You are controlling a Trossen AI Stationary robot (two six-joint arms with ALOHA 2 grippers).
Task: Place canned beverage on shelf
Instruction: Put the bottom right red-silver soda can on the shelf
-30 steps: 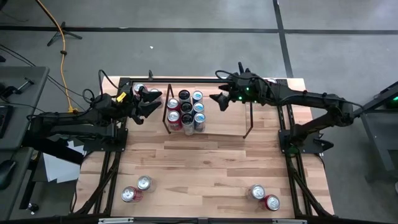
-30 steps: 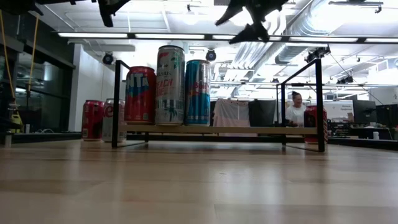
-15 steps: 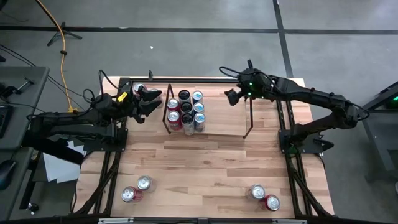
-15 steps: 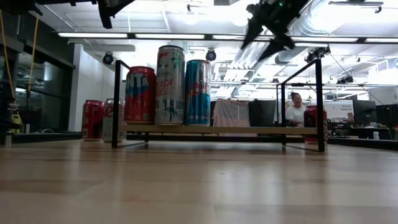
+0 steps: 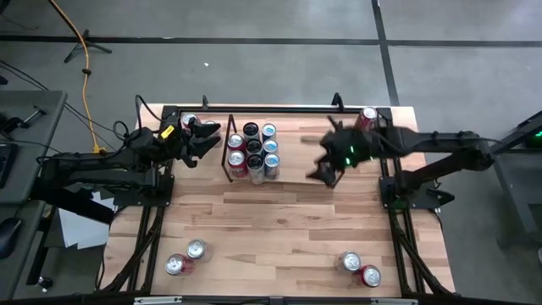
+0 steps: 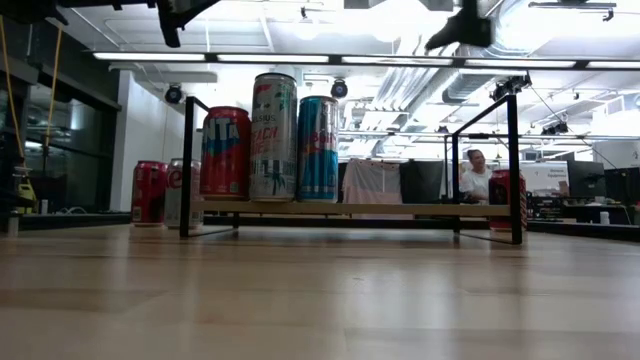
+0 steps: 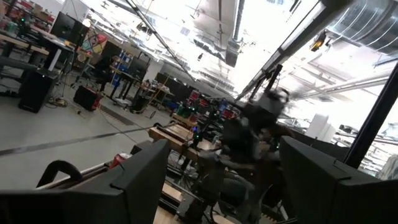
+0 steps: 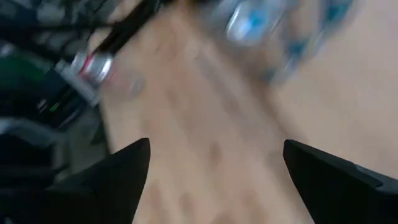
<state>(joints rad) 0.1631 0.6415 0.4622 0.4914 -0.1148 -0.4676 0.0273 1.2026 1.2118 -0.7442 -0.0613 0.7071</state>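
The shelf [image 5: 279, 152] stands at the far middle of the bench [image 5: 279, 229]. On its left end a tight cluster of cans [image 5: 253, 151] stands upright; the rest of its top is bare. The right gripper [image 5: 326, 172] hangs above the shelf's right end, fingers spread wide and holding nothing. The left gripper [image 5: 203, 138] waits just left of the shelf, fingers apart and empty. A red can [image 5: 367, 117] stands at the far right corner, two cans [image 5: 196, 124] at the far left. Near the front edge sit a left pair [image 5: 186, 257] and a right pair [image 5: 360, 268].
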